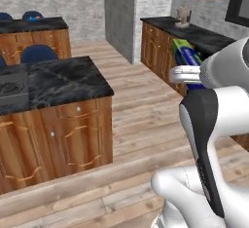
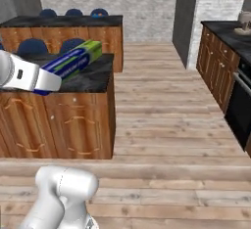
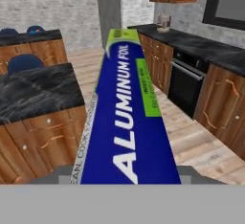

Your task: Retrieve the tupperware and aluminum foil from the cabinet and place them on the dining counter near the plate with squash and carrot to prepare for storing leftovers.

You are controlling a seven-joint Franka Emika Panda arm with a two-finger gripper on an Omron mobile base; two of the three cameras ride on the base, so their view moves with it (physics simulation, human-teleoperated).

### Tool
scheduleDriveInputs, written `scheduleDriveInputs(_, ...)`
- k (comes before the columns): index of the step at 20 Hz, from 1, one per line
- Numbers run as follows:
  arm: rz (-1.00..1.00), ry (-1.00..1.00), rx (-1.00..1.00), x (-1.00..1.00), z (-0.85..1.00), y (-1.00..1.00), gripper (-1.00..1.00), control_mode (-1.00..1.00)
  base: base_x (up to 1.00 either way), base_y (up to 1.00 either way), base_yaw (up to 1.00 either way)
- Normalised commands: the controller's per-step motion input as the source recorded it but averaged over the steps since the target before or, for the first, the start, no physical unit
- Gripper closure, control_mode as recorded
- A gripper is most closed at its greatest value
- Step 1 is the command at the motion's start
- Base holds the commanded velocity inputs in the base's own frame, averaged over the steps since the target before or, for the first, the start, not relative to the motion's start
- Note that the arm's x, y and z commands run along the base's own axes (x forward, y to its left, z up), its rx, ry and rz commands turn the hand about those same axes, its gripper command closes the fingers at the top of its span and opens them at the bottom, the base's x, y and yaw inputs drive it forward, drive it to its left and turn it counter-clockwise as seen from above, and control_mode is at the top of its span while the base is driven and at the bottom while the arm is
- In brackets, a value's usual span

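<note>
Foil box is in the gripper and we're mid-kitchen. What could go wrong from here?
1. The aluminum foil box is held at one end and sticks out far ahead of the gripper; it may lever loose or twist in the fingers.
2. That long overhang could clip the dark island counter edge while passing.
3. The box blocks much of the hand view, so placement may be judged poorly.

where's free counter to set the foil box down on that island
The gripper holds the foil box above the floor to the right of the near island. Its dark top looks bare from the right corner back toward the blue chairs; the left end carries an inset cooktop. The wood floor right of the island is open.
</note>
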Motion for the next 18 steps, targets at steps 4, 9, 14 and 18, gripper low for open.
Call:
scheduleDriveInputs(4,0.00,0.00,0.00,0.00,0.00,0.00,1.00,1.00,0.99,-1.00,0.12)
scheduleDriveInputs(9,0.00,0.00,0.00,0.00,0.00,0.00,1.00,1.00,1.00,-0.90,0.16)
scheduleDriveInputs(14,0.00,0.00,0.00,0.00,0.00,0.00,1.00,1.00,1.00,-0.56,0.18)
scheduleDriveInputs(18,0.00,0.00,0.00,0.00,0.00,0.00,1.00,1.00,1.00,-0.36,0.16)
